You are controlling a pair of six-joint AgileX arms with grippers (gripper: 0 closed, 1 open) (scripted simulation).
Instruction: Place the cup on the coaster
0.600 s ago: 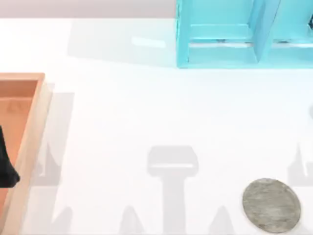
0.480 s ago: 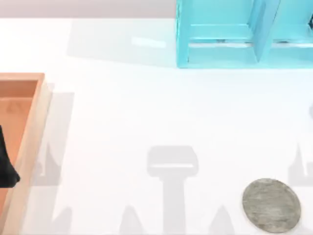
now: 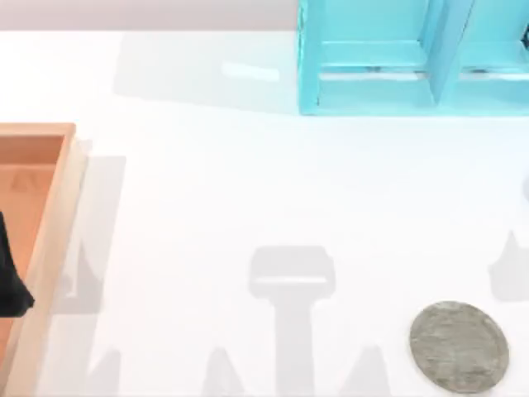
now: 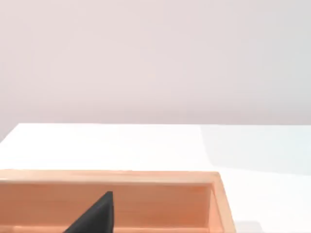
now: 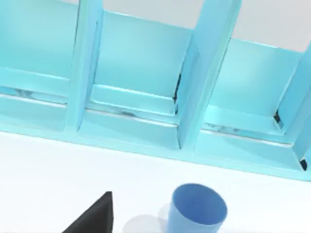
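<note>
The blue cup (image 5: pixel 198 209) stands upright on the white table in front of the light-blue shelf unit (image 5: pixel 146 97), seen in the right wrist view. A dark tip of my right gripper (image 5: pixel 95 217) lies a little short of the cup and to one side, not touching it. The grey mottled coaster (image 3: pixel 459 346) lies flat near the table's front right, with nothing on it. A dark part of my left gripper (image 3: pixel 11 277) hangs over the wooden tray (image 3: pixel 59 207) at the left edge, and its tip (image 4: pixel 95 218) appears against the tray's wall (image 4: pixel 160 204).
The light-blue shelf unit (image 3: pixel 413 58) stands along the back right of the table. The wooden tray takes up the left side. Open white tabletop (image 3: pixel 248 182) stretches between tray, shelf and coaster, with arm shadows across the front.
The arm shadows at the table's right and front have shifted slightly. Coaster, tray and left gripper stay where they were.
</note>
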